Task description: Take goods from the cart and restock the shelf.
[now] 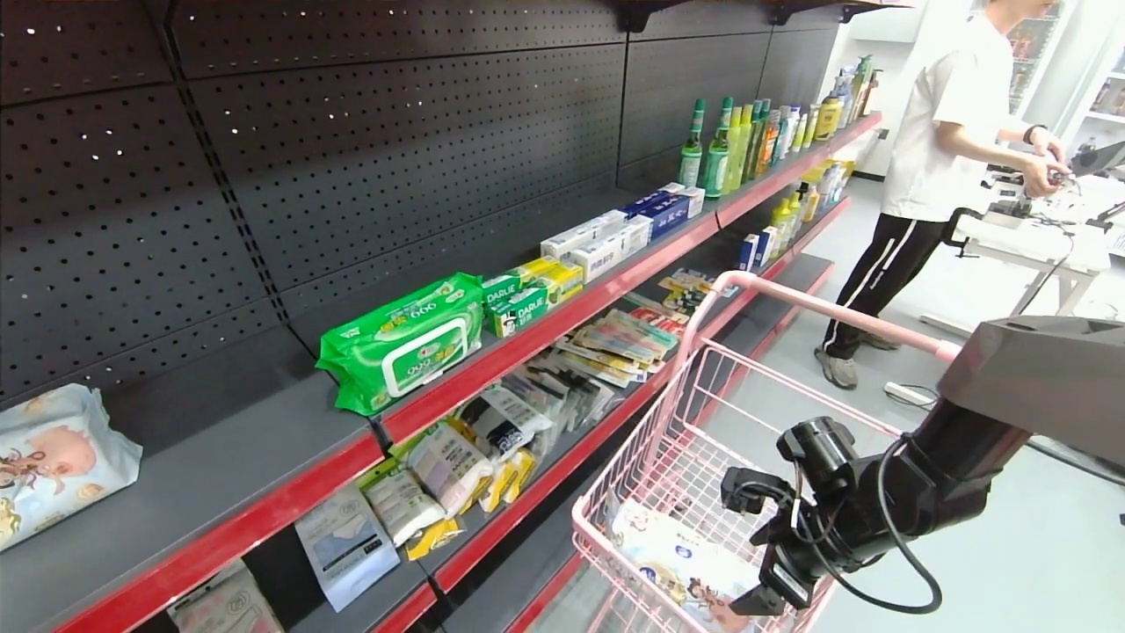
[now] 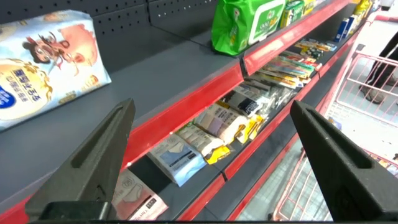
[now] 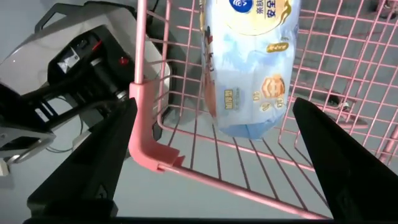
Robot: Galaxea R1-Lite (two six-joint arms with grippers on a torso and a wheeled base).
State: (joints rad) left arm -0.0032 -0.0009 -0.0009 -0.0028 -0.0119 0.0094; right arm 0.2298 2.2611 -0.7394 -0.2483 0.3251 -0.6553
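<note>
Head view: the pink cart (image 1: pixel 791 301) stands beside the shelf (image 1: pixel 228 431). The right gripper (image 3: pixel 214 106) hangs spread wide above a pale-blue pack (image 3: pixel 249 62) in the cart (nothing grasped); the left gripper (image 2: pixel 211 104), likewise released, faces the shelf.

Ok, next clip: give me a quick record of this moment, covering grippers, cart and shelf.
left gripper: open, empty, facing the shelf
right gripper: open, empty, above the pink cart
cart contents: one pale blue pack lying in the basket
shelf: cartoon-print pack at the near end, green wipes pack farther along
stage: pack in cart not yet grasped
</note>
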